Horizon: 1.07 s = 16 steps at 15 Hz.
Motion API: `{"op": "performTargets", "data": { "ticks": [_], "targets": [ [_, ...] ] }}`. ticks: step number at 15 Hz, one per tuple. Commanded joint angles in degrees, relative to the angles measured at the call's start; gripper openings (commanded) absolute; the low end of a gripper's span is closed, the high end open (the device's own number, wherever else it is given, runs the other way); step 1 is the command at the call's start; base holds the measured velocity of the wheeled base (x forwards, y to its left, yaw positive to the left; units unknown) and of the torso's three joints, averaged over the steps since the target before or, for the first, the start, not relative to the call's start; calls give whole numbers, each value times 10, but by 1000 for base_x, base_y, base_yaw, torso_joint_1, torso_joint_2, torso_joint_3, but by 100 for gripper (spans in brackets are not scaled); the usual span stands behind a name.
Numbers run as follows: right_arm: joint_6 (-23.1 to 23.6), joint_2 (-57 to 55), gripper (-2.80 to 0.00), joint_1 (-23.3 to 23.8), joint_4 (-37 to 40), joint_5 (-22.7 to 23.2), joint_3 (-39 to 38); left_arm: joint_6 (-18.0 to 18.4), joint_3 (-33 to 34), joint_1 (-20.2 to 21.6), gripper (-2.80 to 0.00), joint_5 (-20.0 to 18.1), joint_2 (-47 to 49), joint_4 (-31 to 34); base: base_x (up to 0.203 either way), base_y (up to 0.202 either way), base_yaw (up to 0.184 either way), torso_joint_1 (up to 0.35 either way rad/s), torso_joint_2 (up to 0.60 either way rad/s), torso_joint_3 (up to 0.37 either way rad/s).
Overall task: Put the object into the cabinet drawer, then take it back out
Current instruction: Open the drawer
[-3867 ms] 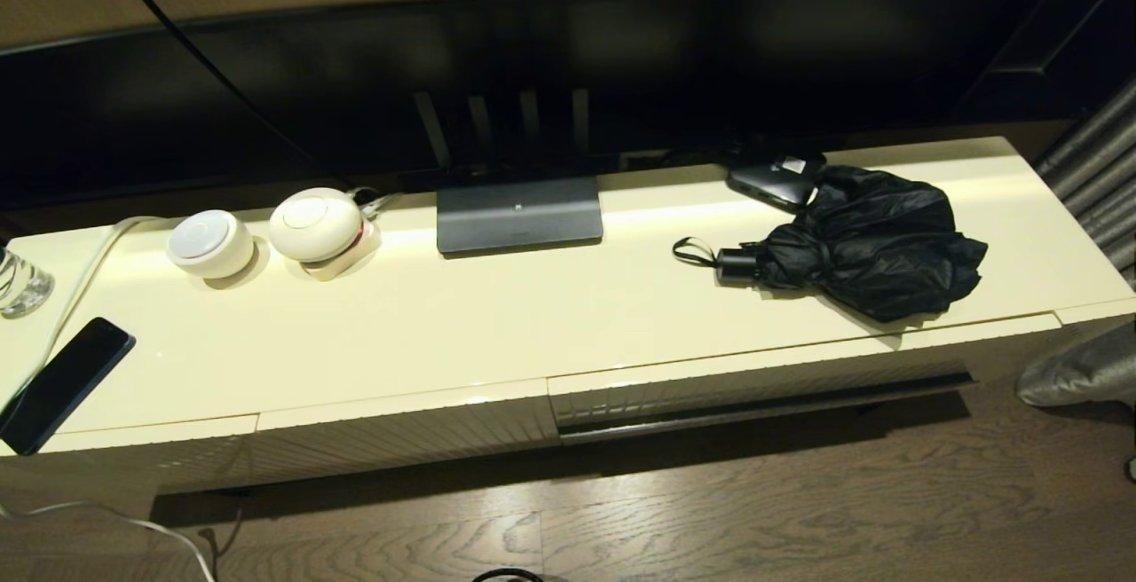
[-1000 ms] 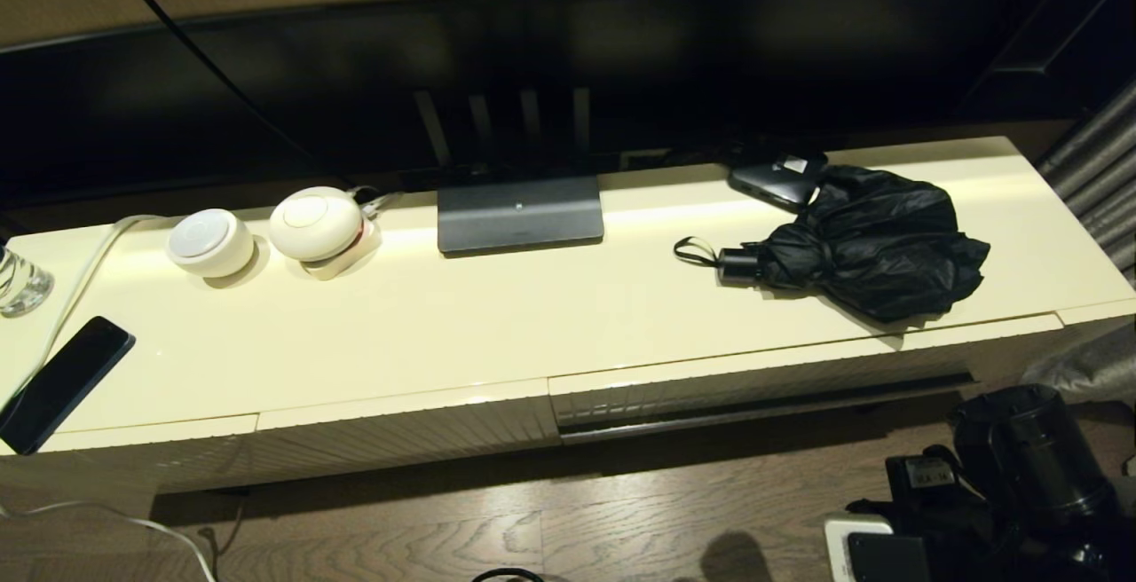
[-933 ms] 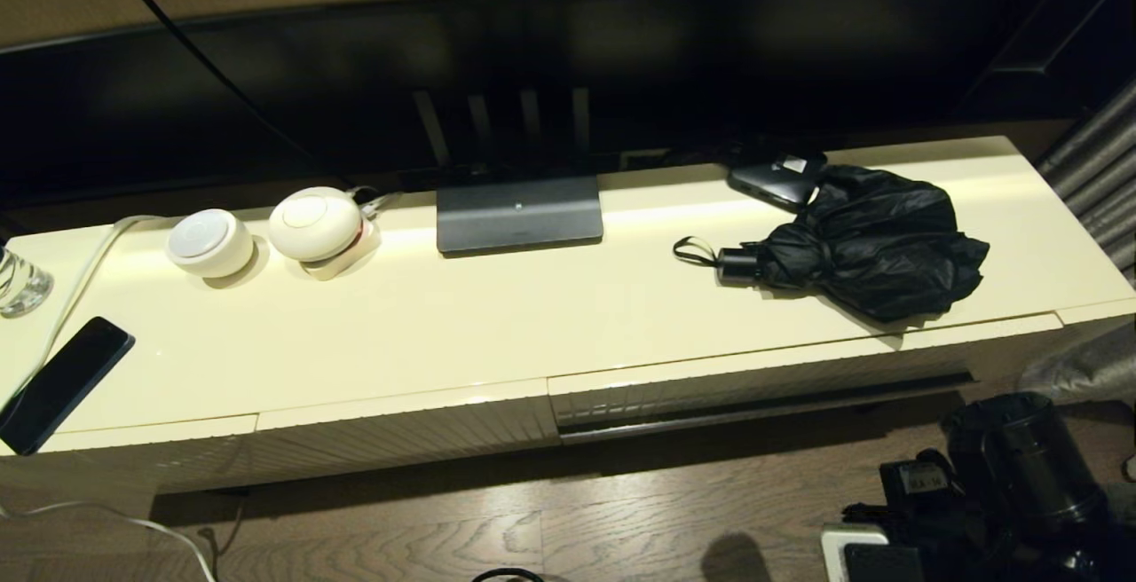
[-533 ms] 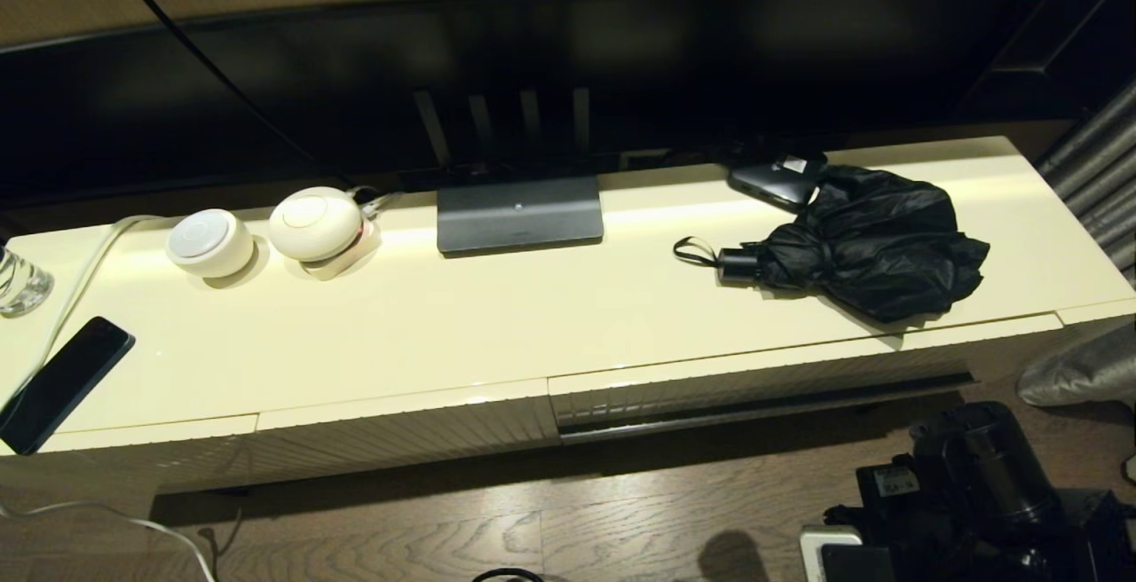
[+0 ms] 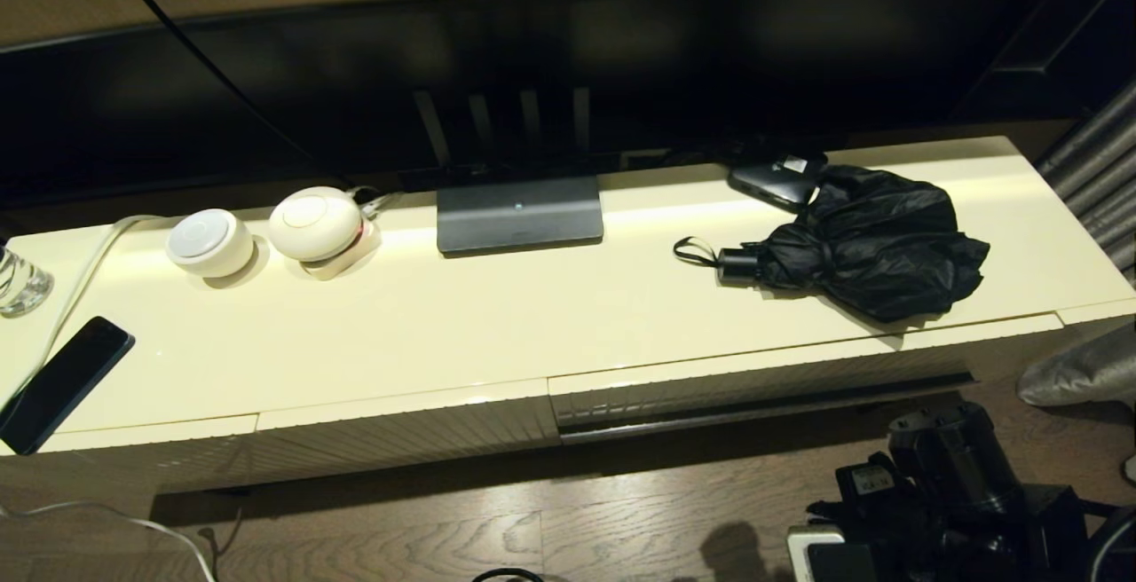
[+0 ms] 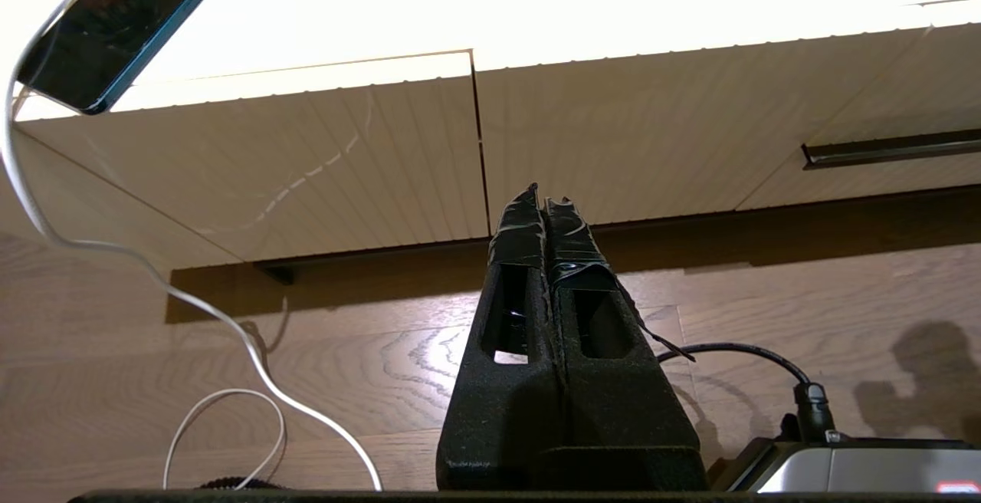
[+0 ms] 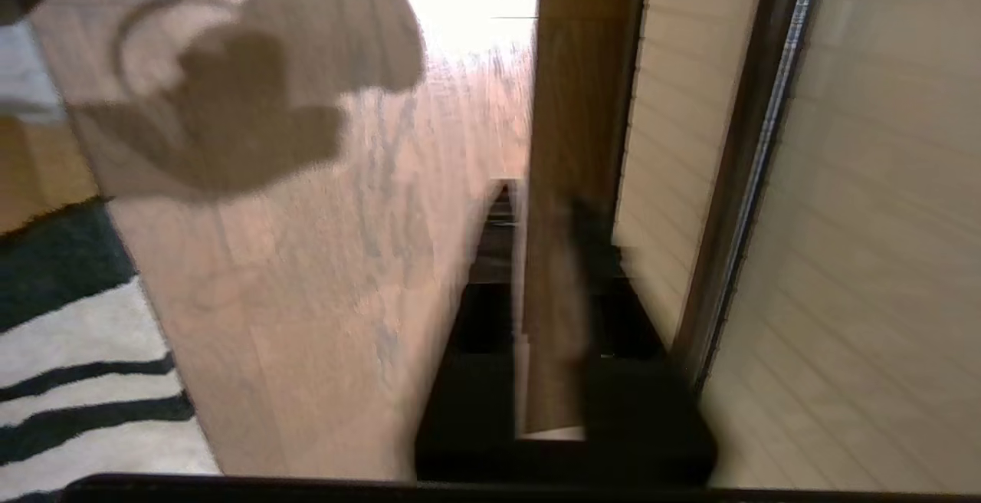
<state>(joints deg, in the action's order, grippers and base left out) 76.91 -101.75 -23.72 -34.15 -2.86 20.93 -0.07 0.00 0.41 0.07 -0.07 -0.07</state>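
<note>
A: Head view: I see the cabinet drawer (image 5: 763,387) closed under the worktop (image 5: 497,325); the umbrella (image 5: 874,240) lies above it.

B: I see the right pincer (image 7: 548,219) low by the drawer front, gap unreadable; left pincer (image 6: 546,208) closed, empty.

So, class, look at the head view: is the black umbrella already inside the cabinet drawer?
No, the umbrella lies on the cabinet top, and the drawer beneath it is shut.

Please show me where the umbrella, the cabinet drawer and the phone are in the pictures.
umbrella (image 5: 874,240), head view, on its bunched black fabric.
cabinet drawer (image 5: 754,382), head view, on its ribbed front.
phone (image 5: 62,382), head view, on its dark screen.
</note>
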Motion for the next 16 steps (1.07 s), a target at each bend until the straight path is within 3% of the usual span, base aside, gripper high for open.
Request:
{"op": "performTargets", "data": {
  "ticks": [1, 11, 16],
  "targets": [
    [11, -4, 0, 1, -2, 1, -11, 0, 2, 0, -280, 0, 1, 1, 0, 0, 0, 0, 0, 0],
    [25, -59, 0, 13, -6, 12, 8, 0, 2, 0, -280, 0, 1, 0, 0, 0, 0, 0, 0, 0],
    [26, -121, 0, 27, -70, 15, 36, 0, 2, 0, -280, 0, 1, 1, 0, 0, 0, 0, 0, 0]
  ]
}}
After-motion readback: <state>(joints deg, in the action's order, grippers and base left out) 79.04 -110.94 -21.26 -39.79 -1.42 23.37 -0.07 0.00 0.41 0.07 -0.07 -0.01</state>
